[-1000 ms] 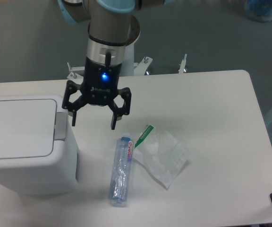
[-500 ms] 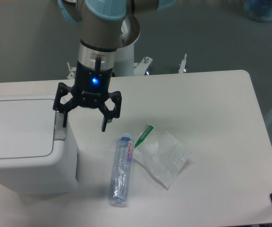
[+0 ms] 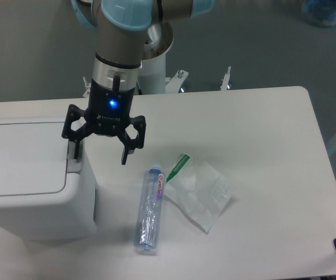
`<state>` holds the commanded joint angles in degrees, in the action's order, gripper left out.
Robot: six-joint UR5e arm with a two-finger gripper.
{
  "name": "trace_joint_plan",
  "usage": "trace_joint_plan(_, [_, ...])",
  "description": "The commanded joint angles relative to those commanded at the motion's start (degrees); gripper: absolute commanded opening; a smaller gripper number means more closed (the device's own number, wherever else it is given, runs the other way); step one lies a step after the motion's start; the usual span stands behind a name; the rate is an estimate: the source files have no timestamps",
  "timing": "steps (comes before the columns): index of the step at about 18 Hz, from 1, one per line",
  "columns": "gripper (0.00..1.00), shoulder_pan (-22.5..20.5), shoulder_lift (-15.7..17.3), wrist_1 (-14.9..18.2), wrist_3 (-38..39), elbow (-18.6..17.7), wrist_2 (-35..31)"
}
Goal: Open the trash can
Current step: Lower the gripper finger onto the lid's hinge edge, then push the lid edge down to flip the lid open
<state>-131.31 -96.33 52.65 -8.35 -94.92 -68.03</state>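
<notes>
The trash can (image 3: 28, 175) was not yet opened, its lid flat and closed, while the gripper (image 3: 101, 153) hung with fingers spread and empty, one finger just above the grey button strip (image 3: 75, 162).

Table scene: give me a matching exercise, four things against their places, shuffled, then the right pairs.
Things:
1. trash can
2. plastic bottle
3. clear wrapper
4. end effector

Places:
A. lying right of the bottle
B. open, above the bin's right edge
C. at the table's left side, lid shut
D. lying between bin and wrapper

Pairs: 1-C, 2-D, 3-A, 4-B
</notes>
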Motion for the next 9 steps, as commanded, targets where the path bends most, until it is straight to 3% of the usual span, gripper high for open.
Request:
trace_joint_plan(6, [1.0, 0.0, -0.5, -0.1, 0.0, 0.2, 0.0])
trace_joint_plan(9, [1.0, 0.0, -0.4, 0.0, 0.0, 1.9, 0.0])
